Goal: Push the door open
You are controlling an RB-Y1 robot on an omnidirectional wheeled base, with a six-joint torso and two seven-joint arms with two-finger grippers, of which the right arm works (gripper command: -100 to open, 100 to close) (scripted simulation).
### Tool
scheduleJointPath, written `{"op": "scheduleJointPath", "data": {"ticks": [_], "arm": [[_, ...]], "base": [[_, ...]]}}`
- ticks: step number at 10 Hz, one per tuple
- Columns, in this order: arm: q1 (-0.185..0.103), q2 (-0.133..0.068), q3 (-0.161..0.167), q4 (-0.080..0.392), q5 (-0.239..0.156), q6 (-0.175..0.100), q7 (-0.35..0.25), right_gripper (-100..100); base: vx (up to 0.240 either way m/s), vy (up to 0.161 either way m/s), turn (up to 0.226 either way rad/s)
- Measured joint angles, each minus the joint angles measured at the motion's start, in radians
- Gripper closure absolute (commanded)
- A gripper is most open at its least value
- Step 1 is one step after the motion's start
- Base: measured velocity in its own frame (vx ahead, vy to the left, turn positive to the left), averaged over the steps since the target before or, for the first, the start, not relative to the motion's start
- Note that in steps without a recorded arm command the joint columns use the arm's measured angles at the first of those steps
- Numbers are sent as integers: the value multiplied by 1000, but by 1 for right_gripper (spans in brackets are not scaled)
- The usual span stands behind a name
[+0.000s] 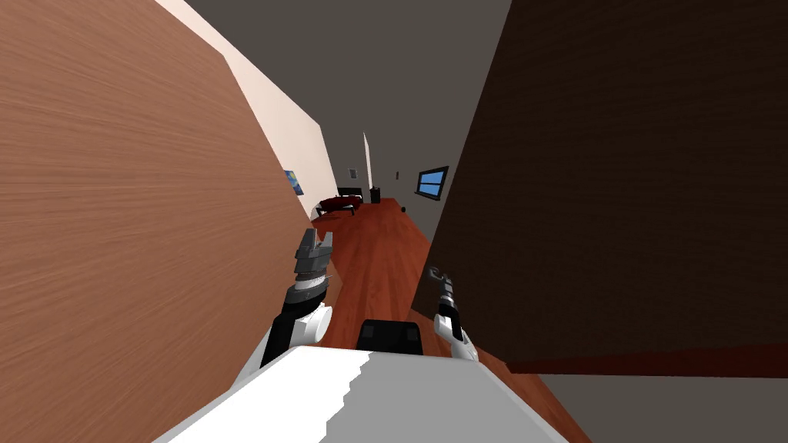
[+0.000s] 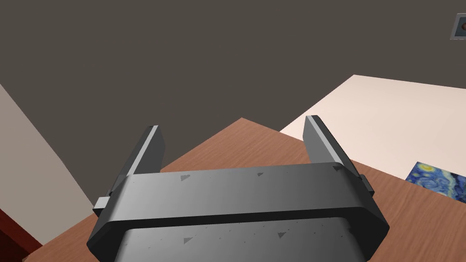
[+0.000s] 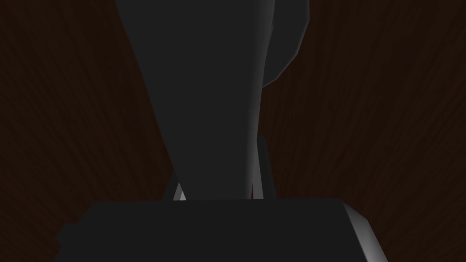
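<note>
Right wrist view, dark handle (image 3: 214,91) masking right hand (image 3: 219,163), door (image 3: 387,136) dim

Free lane: floor strip (image 1: 381,261) straight ahead, between light wood panel (image 1: 115,215) on the left and dark door (image 1: 616,192) on the right, runs clear to far furniture (image 1: 338,204). Left hand (image 1: 318,238) just beside panel's edge, fingers spread. Right hand (image 1: 435,272) at door's edge, clamped round dark handle (image 3: 214,91); door face blocks beyond.
</note>
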Motion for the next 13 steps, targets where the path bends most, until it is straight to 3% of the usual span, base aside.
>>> {"op": "scheduleJointPath", "data": {"ticks": [5, 9, 13], "arm": [[-16, -16, -49, 22, -30, -17, 18, 100], [14, -10, -89, -29, -52, 7, 37, 100], [10, -16, -140, -6, -83, -10, 46, 100]], "base": [[191, 1, -37], [178, 12, -55], [231, 21, -74]]}}
